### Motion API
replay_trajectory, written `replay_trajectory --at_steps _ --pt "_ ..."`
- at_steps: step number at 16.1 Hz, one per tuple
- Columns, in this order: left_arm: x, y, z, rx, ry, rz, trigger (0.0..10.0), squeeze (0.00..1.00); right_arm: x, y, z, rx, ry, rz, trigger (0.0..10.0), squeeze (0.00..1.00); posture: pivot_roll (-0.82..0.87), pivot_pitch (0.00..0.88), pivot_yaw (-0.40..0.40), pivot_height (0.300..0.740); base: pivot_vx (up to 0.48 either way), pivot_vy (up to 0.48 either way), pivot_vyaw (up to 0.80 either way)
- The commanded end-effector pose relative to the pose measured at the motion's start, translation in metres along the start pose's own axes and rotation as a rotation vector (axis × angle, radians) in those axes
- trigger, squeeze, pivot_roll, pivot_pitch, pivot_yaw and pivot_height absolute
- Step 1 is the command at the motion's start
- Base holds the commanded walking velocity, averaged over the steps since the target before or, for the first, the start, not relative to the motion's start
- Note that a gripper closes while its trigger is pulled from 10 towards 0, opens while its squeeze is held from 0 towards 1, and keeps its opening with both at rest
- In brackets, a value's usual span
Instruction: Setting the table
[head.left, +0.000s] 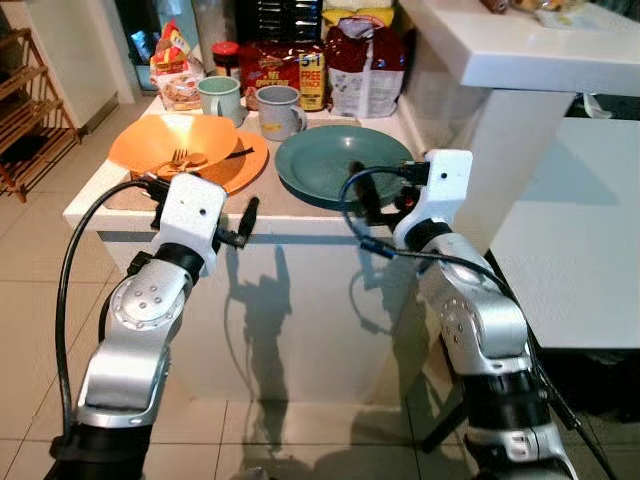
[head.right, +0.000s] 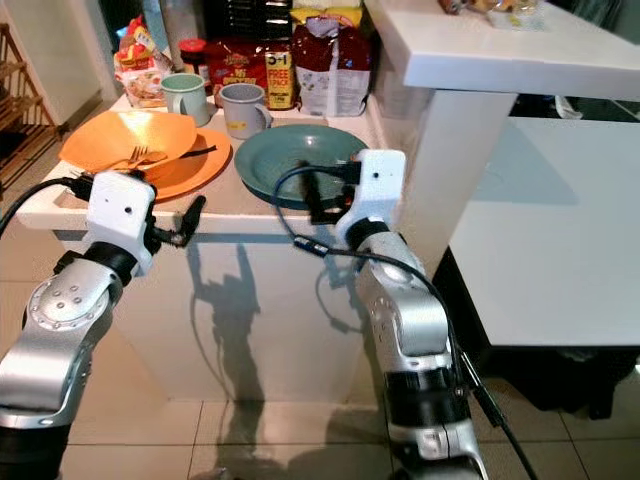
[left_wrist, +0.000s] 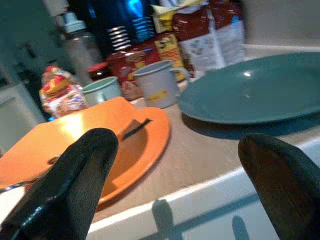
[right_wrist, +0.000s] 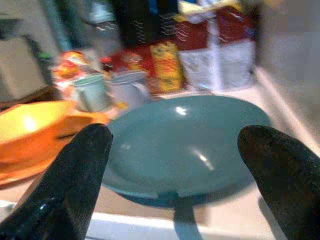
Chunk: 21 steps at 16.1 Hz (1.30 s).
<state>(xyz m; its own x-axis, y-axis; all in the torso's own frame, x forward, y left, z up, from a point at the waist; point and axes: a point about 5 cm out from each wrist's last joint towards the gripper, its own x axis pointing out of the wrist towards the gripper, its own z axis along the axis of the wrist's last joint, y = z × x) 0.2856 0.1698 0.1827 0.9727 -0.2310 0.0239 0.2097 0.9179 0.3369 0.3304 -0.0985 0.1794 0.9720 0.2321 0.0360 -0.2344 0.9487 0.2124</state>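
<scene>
Right gripper (right_wrist: 175, 165) wide open, empty, facing green plate (right_wrist: 185, 140)

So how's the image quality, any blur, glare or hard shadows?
Left eye view: sharp, with hard arm shadows on the counter front. Right wrist view: soft and blurred, with glare spots on the green plate. Left wrist view: dim, its orange plate slightly blurred.

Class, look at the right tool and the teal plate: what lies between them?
Nothing. In the right wrist view, the open right tool faces the teal plate with only bare counter edge between.
</scene>
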Motion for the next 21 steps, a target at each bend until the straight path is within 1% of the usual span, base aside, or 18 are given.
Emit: replay_trajectory --at_steps 1,2,3,4,5,6,7,8,9,14,15,18,19,21 --pt "-0.004 -0.007 0.005 -0.001 -0.028 -0.084 10.0 0.0 0.006 -0.009 0.0 0.025 0.025 -0.094 10.0 1.0 0.06 0.0 -0.01 0.74 0.0 0.0 0.0" --pt "-0.004 -0.008 0.005 -0.002 -0.029 -0.097 10.0 0.0 0.008 -0.011 0.0 0.033 0.031 -0.111 10.0 1.0 0.06 0.0 -0.01 0.74 0.0 0.0 0.0" --pt "-0.006 -0.009 0.006 -0.003 -0.032 -0.114 10.0 0.0 0.012 -0.015 0.0 0.073 0.048 -0.151 10.0 1.0 0.06 0.0 -0.01 0.74 0.0 0.0 0.0" --pt "-0.006 -0.009 0.006 -0.003 -0.034 -0.117 10.0 0.0 0.014 -0.016 0.0 0.103 0.06 -0.162 10.0 1.0 0.06 0.0 -0.01 0.74 0.0 0.0 0.0" --pt "-0.006 -0.009 0.006 -0.003 -0.034 -0.117 10.0 0.0 0.014 -0.016 0.0 0.103 0.06 -0.162 10.0 1.0 0.06 0.0 -0.01 0.74 0.0 0.0 0.0" --pt "-0.006 -0.009 0.006 -0.004 -0.034 -0.119 10.0 0.0 0.016 -0.017 -0.001 0.133 0.074 -0.174 10.0 1.0 0.06 0.0 -0.011 0.74 0.0 0.0 0.0" --pt "-0.006 -0.009 0.006 -0.004 -0.036 -0.123 10.0 0.0 0.021 -0.017 -0.005 0.172 0.125 -0.174 10.0 0.0 0.06 0.0 -0.012 0.74 0.0 0.0 0.0" --pt "-0.006 -0.009 0.006 -0.005 -0.037 -0.127 10.0 0.0 0.024 -0.017 -0.01 0.213 0.174 -0.177 10.0 0.0 0.06 0.0 -0.014 0.74 0.0 0.0 0.0" --pt "-0.006 -0.009 0.007 -0.003 -0.038 -0.132 10.0 0.0 0.031 -0.019 -0.017 0.269 0.246 -0.191 10.0 0.0 0.06 0.0 -0.018 0.74 0.0 0.0 0.0" --pt "-0.008 -0.009 0.007 -0.001 -0.038 -0.134 10.0 0.0 0.043 -0.026 -0.022 0.332 0.313 -0.253 10.0 0.0 0.07 0.0 -0.022 0.74 0.0 0.0 0.0" --pt "-0.008 -0.009 0.007 0.0 -0.04 -0.134 10.0 0.0 0.047 -0.026 -0.021 0.36 0.324 -0.258 10.0 0.0 0.07 0.0 -0.02 0.74 0.0 0.0 0.0" --pt "-0.008 -0.01 0.009 0.002 -0.045 -0.15 10.0 0.0 0.054 -0.022 -0.018 0.426 0.338 -0.219 10.0 0.0 0.07 0.0 -0.019 0.74 0.0 0.0 0.0" --pt "-0.009 -0.011 0.011 0.002 -0.053 -0.166 10.0 0.0 0.06 -0.019 -0.015 0.462 0.342 -0.197 10.0 0.0 0.07 0.0 -0.022 0.74 0.0 0.0 0.0" --pt "-0.01 -0.011 0.012 0.002 -0.057 -0.17 10.0 0.0 0.064 -0.017 -0.012 0.477 0.339 -0.189 10.0 0.0 0.08 0.0 -0.03 0.74 0.0 0.0 0.0"
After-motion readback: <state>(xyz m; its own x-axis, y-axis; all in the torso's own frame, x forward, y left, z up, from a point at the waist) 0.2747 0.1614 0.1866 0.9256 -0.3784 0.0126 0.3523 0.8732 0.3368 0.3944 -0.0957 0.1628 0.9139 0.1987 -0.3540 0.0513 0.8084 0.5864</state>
